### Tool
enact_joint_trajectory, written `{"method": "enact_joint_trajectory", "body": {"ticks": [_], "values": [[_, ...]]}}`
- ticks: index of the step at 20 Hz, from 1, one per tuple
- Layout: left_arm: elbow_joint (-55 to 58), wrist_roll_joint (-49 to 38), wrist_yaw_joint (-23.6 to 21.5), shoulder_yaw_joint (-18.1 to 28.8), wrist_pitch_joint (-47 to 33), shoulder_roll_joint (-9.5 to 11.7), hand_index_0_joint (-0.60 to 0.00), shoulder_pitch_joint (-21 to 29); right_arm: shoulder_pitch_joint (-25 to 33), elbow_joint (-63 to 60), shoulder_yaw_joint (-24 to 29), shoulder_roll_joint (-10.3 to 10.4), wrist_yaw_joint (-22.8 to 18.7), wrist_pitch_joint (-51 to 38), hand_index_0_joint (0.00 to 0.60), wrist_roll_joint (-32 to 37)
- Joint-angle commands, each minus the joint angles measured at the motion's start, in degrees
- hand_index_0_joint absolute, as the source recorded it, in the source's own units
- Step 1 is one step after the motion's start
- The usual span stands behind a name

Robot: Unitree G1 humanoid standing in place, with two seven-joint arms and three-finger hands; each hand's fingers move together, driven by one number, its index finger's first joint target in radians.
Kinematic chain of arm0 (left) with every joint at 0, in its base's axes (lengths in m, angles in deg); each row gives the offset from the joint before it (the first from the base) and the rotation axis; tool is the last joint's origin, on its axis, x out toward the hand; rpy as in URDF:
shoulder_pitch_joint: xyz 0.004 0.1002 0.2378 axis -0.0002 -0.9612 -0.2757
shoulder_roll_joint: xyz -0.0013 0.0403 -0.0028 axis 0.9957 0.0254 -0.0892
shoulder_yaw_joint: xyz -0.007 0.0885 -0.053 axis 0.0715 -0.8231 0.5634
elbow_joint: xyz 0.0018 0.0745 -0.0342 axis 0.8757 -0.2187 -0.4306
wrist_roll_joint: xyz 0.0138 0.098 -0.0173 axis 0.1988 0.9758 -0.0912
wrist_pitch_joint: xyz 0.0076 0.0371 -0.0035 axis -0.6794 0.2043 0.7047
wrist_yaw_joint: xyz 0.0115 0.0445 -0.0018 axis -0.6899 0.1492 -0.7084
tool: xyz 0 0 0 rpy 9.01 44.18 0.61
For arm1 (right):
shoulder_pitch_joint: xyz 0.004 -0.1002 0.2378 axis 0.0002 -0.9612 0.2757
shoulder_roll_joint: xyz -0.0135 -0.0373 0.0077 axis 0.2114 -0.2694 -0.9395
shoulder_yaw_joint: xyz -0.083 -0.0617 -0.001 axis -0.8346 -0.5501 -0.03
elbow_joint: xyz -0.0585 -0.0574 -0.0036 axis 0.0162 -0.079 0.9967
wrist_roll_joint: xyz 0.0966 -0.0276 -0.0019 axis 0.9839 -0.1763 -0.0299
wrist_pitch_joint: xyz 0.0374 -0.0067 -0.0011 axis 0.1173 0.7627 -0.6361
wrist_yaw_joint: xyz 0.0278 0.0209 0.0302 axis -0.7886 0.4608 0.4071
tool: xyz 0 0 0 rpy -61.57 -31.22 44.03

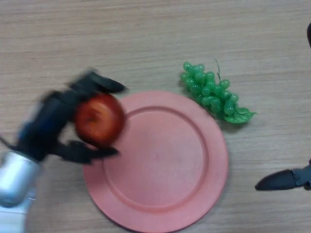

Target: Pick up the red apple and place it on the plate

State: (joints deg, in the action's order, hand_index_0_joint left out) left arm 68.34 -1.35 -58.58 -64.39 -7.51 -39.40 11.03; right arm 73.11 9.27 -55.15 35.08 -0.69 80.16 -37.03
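Observation:
A red apple (pixel 99 120) sits in my left hand (pixel 53 121), whose fingers and thumb curl around it from above and below. The apple hangs over the left rim of a round pink plate (pixel 165 165) that lies in the middle of the wooden table. At the right edge of the view only a black fingertip of my right hand (pixel 279 180) shows, low and away from the plate.
A bunch of green grapes (pixel 211 91) lies just off the plate's upper right rim. A dark object pokes in at the top right corner (pixel 309 34).

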Motion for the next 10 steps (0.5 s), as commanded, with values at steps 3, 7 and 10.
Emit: {"method": "enact_joint_trajectory", "body": {"ticks": [3,7,10], "values": [[-7.3,5.6,-4.3,-2.8,-8.0,-1.6,-0.6,6.1,0.9,4.4,5.8,-1.5,-1.4,-4.5,0.0,4.3],[-16.0,14.1,-7.0,-4.8,-13.2,-2.3,-0.6,8.6,0.0,4.4,8.4,-3.8,-4.0,-5.6,0.0,8.8],[-16.9,10.6,-8.5,-4.1,-12.0,-3.1,-0.25,9.3,0.1,4.4,8.5,-3.8,-4.0,-5.7,0.0,8.4]]}}
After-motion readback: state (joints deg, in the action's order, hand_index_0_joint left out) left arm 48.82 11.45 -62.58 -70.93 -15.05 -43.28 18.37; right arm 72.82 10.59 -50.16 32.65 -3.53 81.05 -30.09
